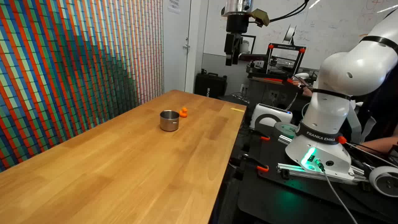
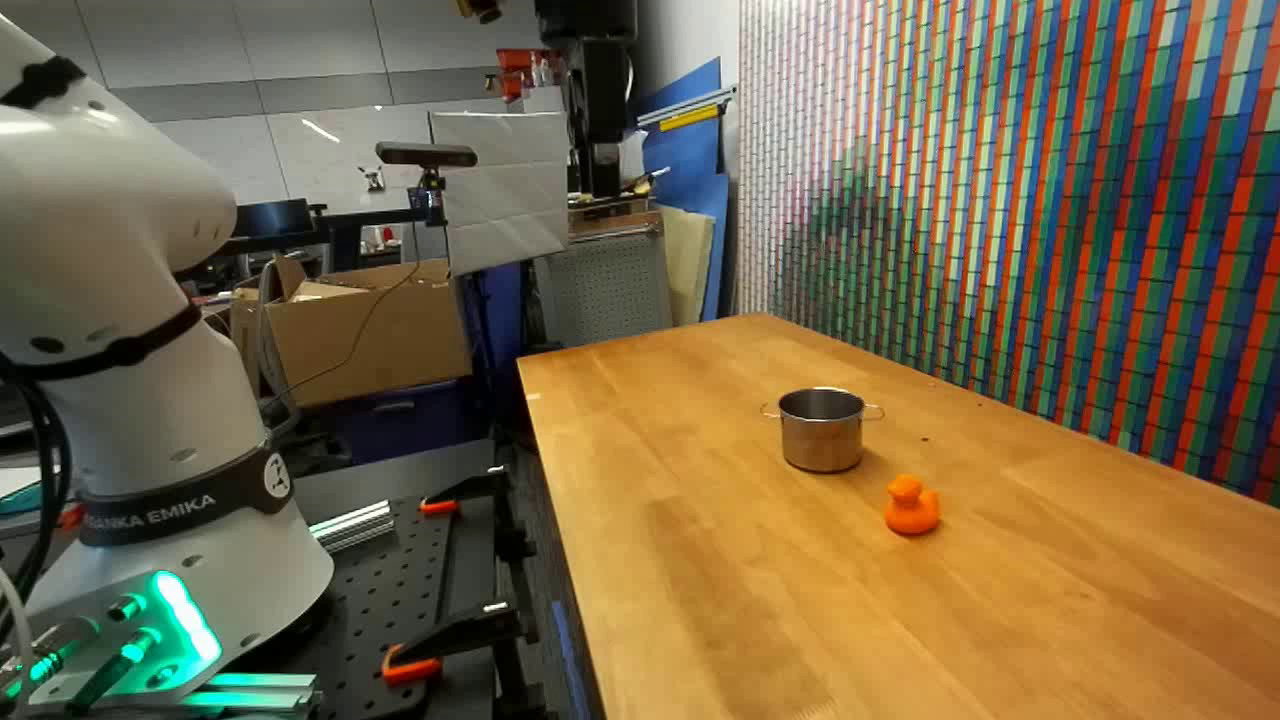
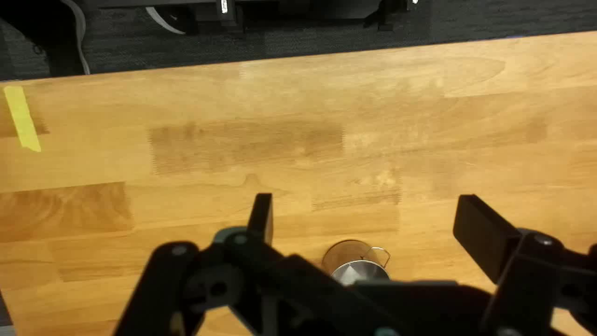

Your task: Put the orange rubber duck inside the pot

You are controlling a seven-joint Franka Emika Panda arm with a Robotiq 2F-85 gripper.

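The orange rubber duck stands upright on the wooden table in both exterior views [image 1: 183,113] [image 2: 911,508]. It does not show in the wrist view. The grey metal pot stands upright beside the duck, a small distance away, in both exterior views [image 1: 169,123] [image 2: 822,442]. The pot has thin wire handles and an open top. In the wrist view the pot [image 3: 355,269] is partly hidden behind the gripper's parts. My gripper [image 3: 366,205] is open, with wide-apart fingers and nothing between them. It hangs high above the table in both exterior views [image 1: 232,59] [image 2: 603,175].
The wooden table [image 1: 133,161] runs along a wall with coloured stripes [image 1: 77,56]. A strip of yellow tape [image 3: 22,117] lies near the table's edge. Black clamps with orange tips [image 2: 440,640] sit on the robot's base plate beside the table.
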